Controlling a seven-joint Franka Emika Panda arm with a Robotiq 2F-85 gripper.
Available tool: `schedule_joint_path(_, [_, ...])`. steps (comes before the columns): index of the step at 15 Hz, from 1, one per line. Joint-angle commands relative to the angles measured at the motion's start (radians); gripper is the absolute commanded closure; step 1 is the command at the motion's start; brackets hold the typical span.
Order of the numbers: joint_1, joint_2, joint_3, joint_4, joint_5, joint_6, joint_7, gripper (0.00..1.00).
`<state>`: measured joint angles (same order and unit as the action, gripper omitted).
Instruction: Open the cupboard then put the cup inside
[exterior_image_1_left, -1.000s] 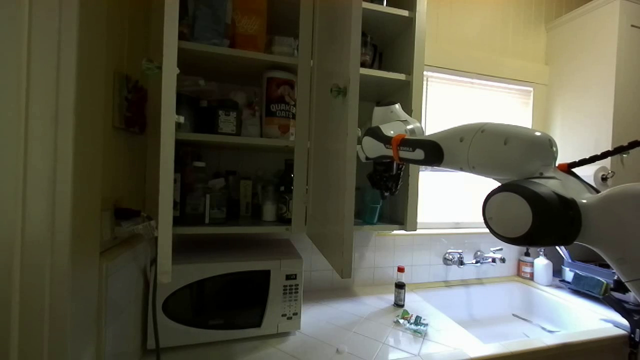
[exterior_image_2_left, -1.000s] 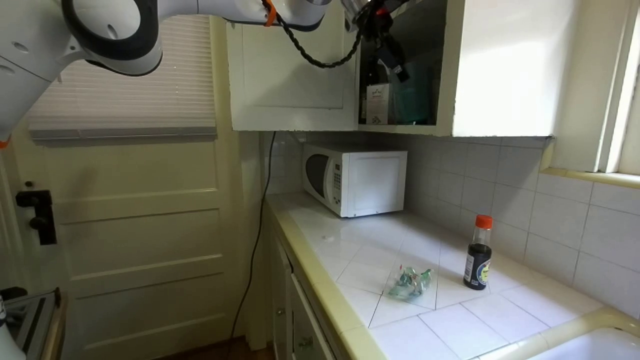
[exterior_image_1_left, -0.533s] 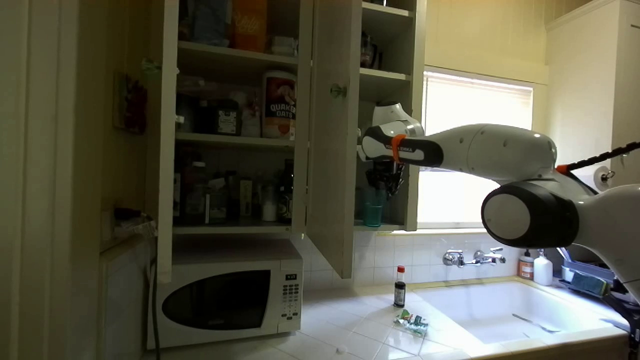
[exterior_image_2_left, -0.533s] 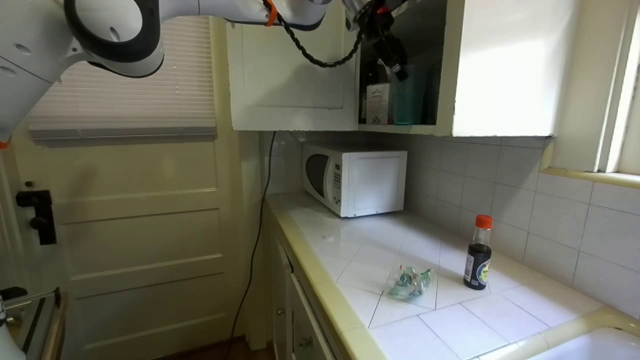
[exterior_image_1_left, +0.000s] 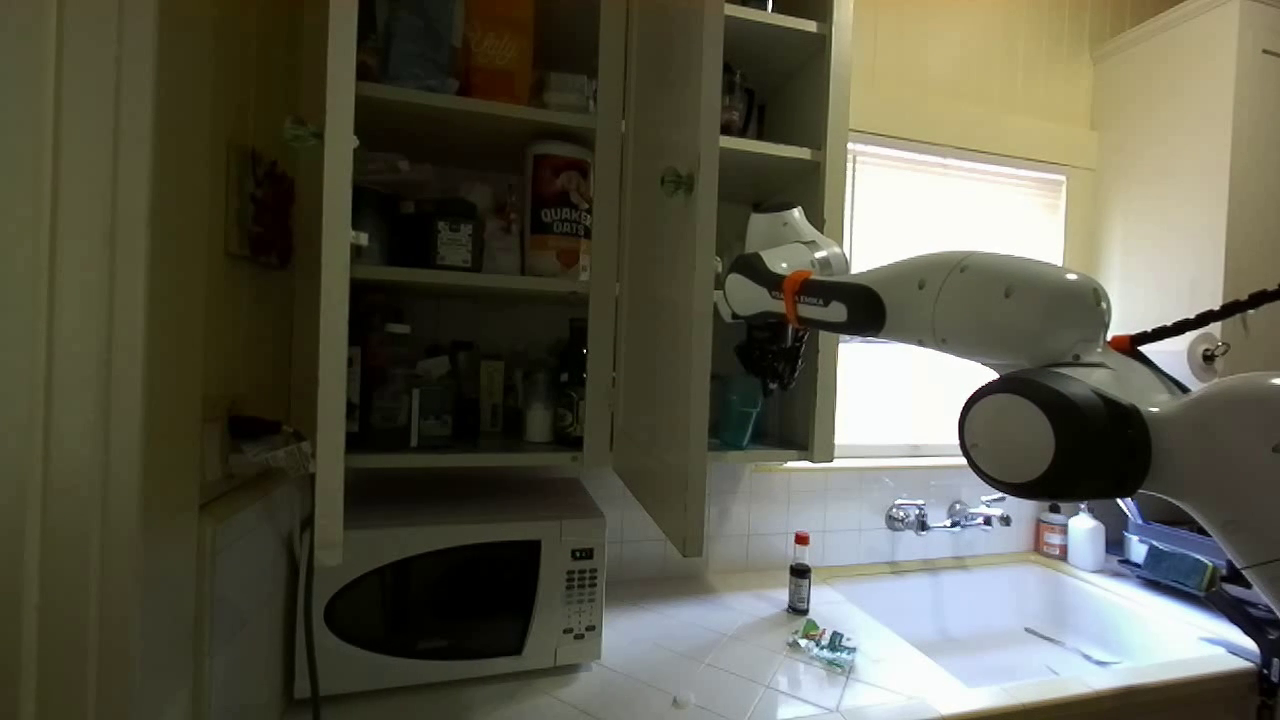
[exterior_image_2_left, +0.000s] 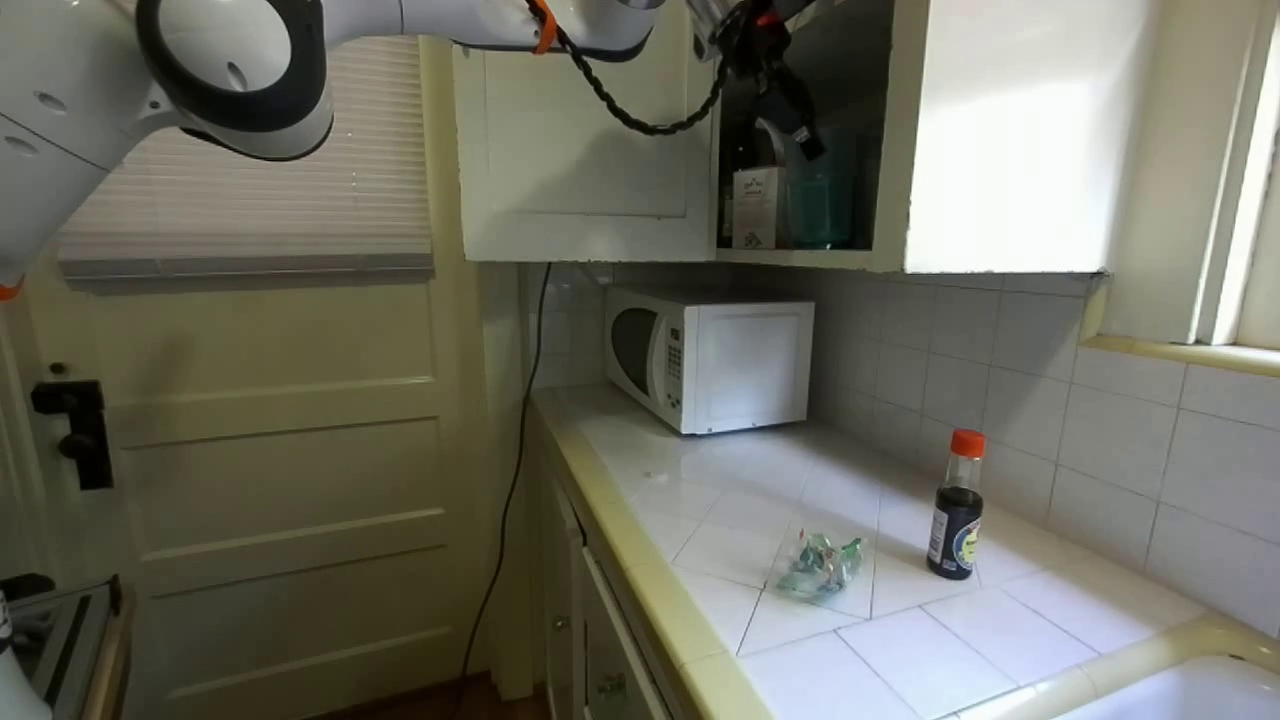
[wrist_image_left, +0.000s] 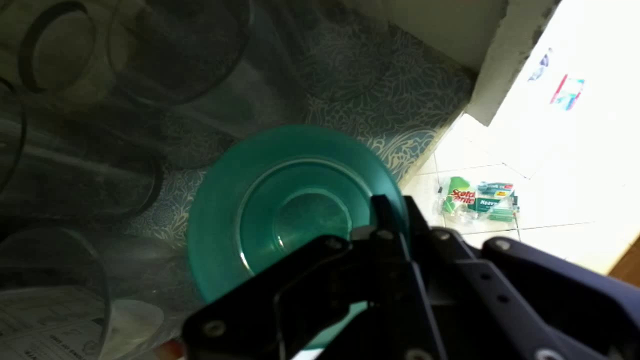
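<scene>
The cupboard's door (exterior_image_1_left: 660, 300) stands open, its shelves (exterior_image_1_left: 770, 150) showing to the right of it. Inside, low over the bottom shelf, is the teal-green cup (exterior_image_1_left: 738, 415), leaning slightly; whether its base touches the shelf I cannot tell. From above, the wrist view looks down into the cup (wrist_image_left: 310, 215). My gripper (wrist_image_left: 394, 198) is shut on the cup's rim, with one finger inside the wall and one outside. In an exterior view the dark gripper (exterior_image_2_left: 808, 148) reaches down into the compartment at the cup (exterior_image_2_left: 822, 205).
Clear glasses (wrist_image_left: 175, 55) crowd the patterned shelf liner (wrist_image_left: 390, 95) beside the cup. A white box (exterior_image_2_left: 756, 208) stands near it. The cabinet side (exterior_image_2_left: 1030, 140) is close on the right. Below are the microwave (exterior_image_1_left: 450, 590), a sauce bottle (exterior_image_1_left: 799, 575) and a sponge packet (wrist_image_left: 480, 200).
Half a second ago the gripper was parted and the cup stood upright at the shelf front. Now the jaws are shut again on the rim and the cup leans. The arm has shifted slightly.
</scene>
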<state>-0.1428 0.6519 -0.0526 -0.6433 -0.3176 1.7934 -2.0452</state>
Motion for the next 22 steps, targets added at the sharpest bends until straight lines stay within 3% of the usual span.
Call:
schedule_joint_path(1, [-0.007, 0.027, 0.0, 0.063, 0.006, -0.003, -0.013, 0.98])
schedule_joint_path(14, [-0.005, 0.074, -0.003, 0.118, 0.007, -0.016, 0.001, 0.98])
schedule_joint_path(15, [-0.005, 0.076, -0.004, 0.12, 0.007, -0.02, 0.003, 0.69])
schedule_joint_path(17, [-0.004, 0.078, -0.005, 0.123, 0.005, -0.021, 0.006, 0.61])
schedule_joint_path(22, [-0.005, 0.078, -0.008, 0.127, 0.004, -0.019, 0.007, 0.23])
